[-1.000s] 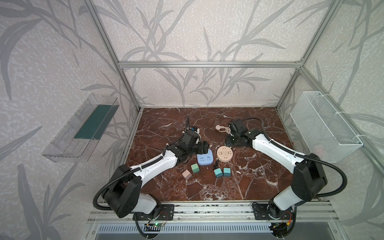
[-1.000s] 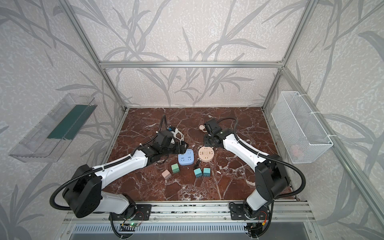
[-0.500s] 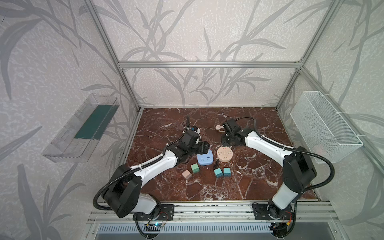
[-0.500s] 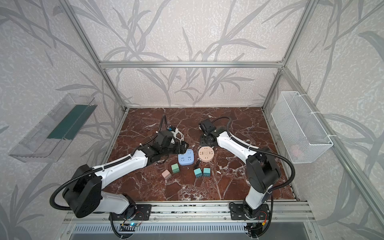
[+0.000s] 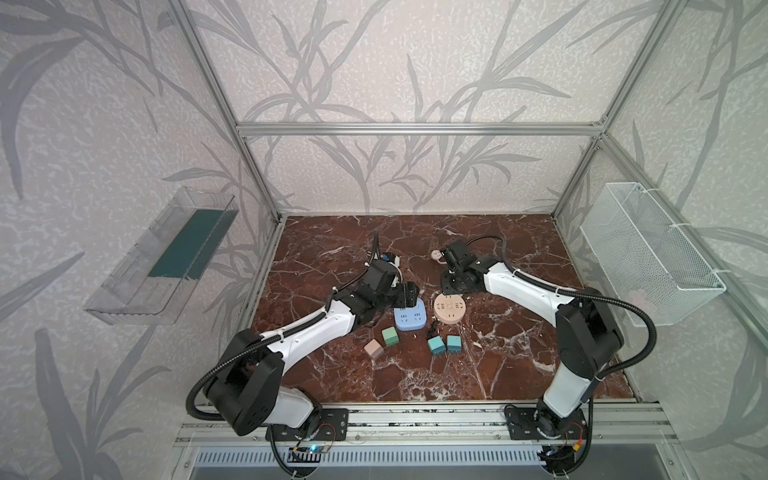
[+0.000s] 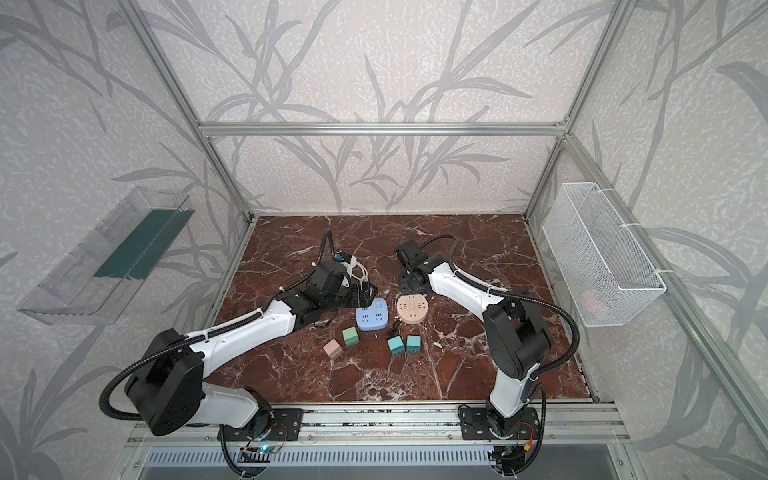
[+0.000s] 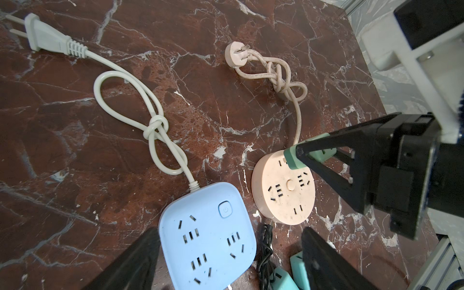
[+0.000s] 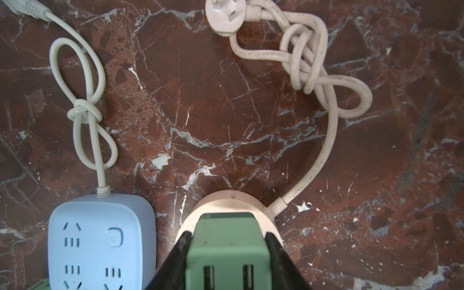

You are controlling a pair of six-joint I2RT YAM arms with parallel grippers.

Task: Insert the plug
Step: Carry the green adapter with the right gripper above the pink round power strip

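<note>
My right gripper [image 8: 227, 236] is shut on a green cube plug [image 8: 227, 253], its two slots facing the wrist camera. It holds the plug over the far part of the round pink power strip [image 8: 226, 200], close to where the strip's cord leaves; whether the prongs touch it is hidden. The left wrist view shows the plug [image 7: 291, 160] above the pink strip [image 7: 283, 193]. My left gripper [image 7: 229, 232] is open, its fingers either side of the square blue power strip [image 7: 208, 236]. In both top views the grippers [image 5: 409, 296] [image 6: 409, 286] sit at the strips' far sides.
Three green cubes [image 5: 390, 336] [image 5: 435, 345] [image 5: 454, 344] and a pink one [image 5: 373, 348] lie in front of the strips, with a black cable [image 7: 266, 251]. Knotted cords end in a white plug [image 7: 47, 37] and a pink plug [image 7: 236, 54] farther back. A wire basket [image 5: 648, 257] hangs on the right wall.
The right arm has swung left and brought the green plug down over the pink round strip. The left arm and its open gripper have not moved.
</note>
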